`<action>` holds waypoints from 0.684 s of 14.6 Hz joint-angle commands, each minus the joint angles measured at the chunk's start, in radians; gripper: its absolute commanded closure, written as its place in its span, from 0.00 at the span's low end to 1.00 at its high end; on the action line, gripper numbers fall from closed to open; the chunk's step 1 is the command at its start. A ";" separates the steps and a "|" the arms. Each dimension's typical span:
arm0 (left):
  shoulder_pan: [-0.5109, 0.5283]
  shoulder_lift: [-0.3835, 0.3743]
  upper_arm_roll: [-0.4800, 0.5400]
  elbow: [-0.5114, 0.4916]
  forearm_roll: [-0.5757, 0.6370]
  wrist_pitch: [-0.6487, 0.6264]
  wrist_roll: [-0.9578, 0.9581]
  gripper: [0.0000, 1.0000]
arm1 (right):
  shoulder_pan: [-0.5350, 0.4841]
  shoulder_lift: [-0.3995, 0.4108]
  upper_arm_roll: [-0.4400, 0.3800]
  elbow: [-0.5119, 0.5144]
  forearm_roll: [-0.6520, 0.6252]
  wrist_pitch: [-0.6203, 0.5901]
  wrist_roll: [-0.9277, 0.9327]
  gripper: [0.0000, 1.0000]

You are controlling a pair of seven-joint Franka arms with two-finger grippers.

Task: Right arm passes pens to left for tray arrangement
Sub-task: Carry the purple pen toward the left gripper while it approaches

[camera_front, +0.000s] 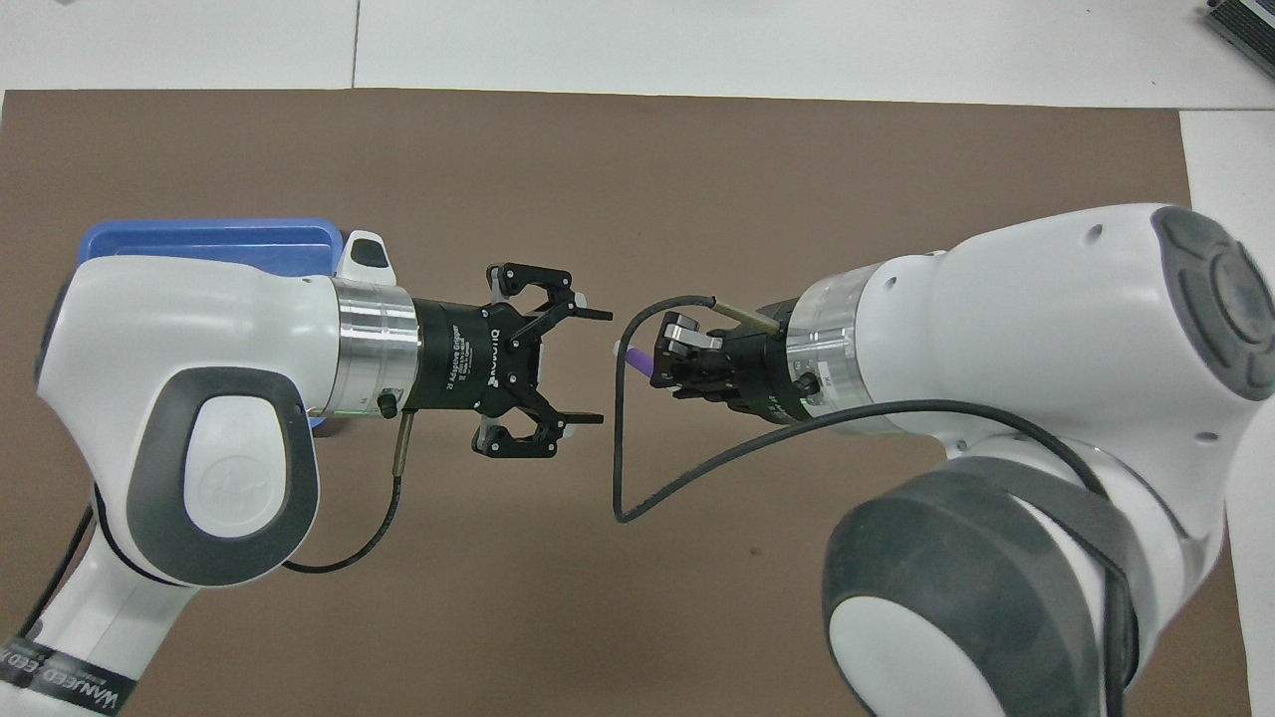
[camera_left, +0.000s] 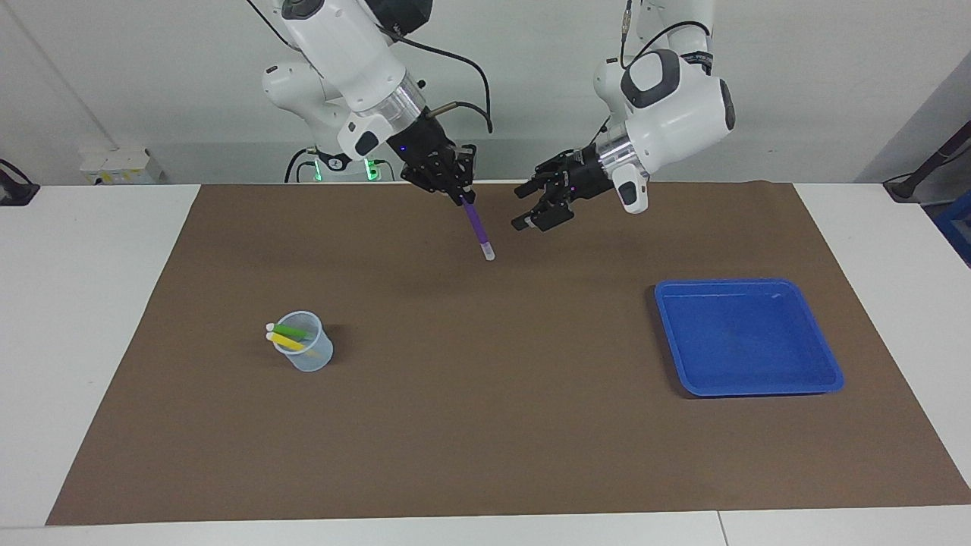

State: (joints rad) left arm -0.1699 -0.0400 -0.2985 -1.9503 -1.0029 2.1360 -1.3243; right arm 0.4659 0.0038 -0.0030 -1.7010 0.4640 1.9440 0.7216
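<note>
1. Purple pen point(camera_left: 477, 227): pinched by its upper end in the right claw point(camera_left: 460, 195), hanging tilted over the bench point(camera_left: 485, 425) between the arms. Judge it light, stiff and smooth.
2. Left claw point(camera_left: 532, 206): spread, just beside the pen, not touching. Have it take the bare shaft below the right claw.
3. Tray point(camera_left: 831, 375): toward the left arm's end.
4. Cup point(camera_left: 315, 360): holds the green pen point(camera_left: 290, 331) and the yellow pen point(camera_left: 286, 342).

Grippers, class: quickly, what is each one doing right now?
Left gripper: open, holding nothing.
Right gripper: shut on the purple pen.
</note>
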 commanded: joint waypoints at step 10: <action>-0.057 -0.018 0.010 -0.059 -0.020 0.121 0.127 0.18 | 0.020 -0.004 0.012 -0.015 0.027 0.072 0.122 1.00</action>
State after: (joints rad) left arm -0.2061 -0.0385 -0.2991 -1.9713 -1.0063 2.2268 -1.2694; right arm 0.4880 0.0050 0.0075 -1.7040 0.4646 2.0011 0.8242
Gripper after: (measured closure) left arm 0.128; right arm 0.819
